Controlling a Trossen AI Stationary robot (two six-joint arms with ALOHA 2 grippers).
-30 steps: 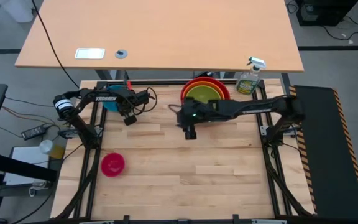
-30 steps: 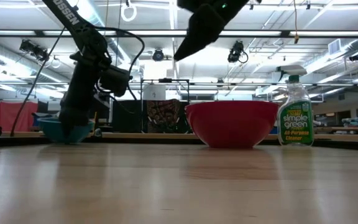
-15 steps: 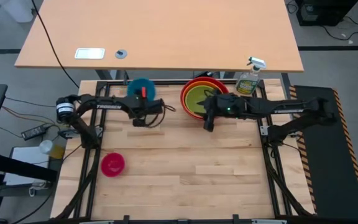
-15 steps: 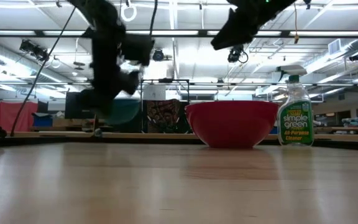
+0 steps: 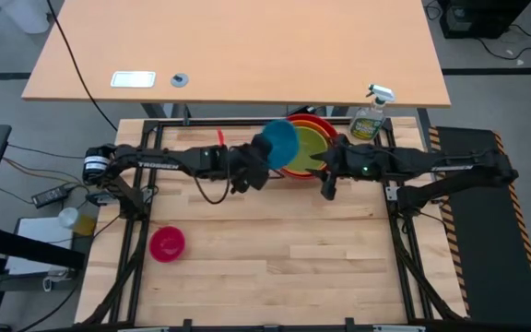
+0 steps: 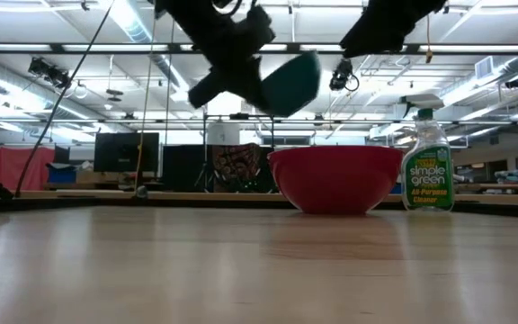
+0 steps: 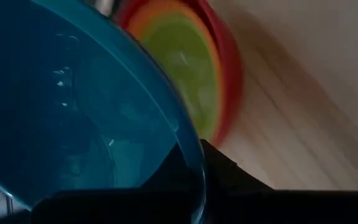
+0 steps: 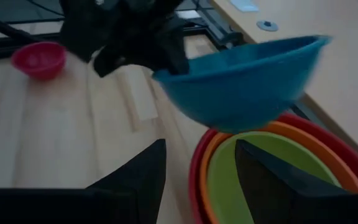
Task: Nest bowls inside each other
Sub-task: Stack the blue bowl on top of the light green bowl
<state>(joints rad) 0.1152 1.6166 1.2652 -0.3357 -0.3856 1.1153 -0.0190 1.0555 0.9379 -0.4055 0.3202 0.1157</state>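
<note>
My left gripper (image 5: 254, 170) is shut on the blue bowl (image 5: 277, 145), which hangs in the air at the left edge of a stack. The stack is a red bowl (image 6: 335, 180) holding an orange bowl (image 5: 319, 125) and a yellow-green bowl (image 5: 308, 146), standing on its base at the table's far side. The small pink bowl (image 5: 167, 243) sits on the table at the near left. My right gripper (image 8: 197, 180) is open just right of the stack, holding nothing. My left gripper holds the blue bowl by its rim (image 7: 194, 177), on the side facing the table's left. One finger (image 7: 219, 171) lies outside the wall and the other shows dark inside it. The fingers come slanting down from the left. The bowl is lifted clear and tilted.
A clear spray bottle (image 5: 370, 115) stands at the far right, close to the right of the stack. A black frame rail (image 5: 247, 121) runs along the table's far edge. Bare wood lies across the middle and near side (image 5: 293, 258).
My left gripper has lifted the blue bowl off the table at the far left and carried it right and upward to the stack, rolling its wrist so that the bowl tips. My right gripper has drawn back from the table's middle toward the right edge.
</note>
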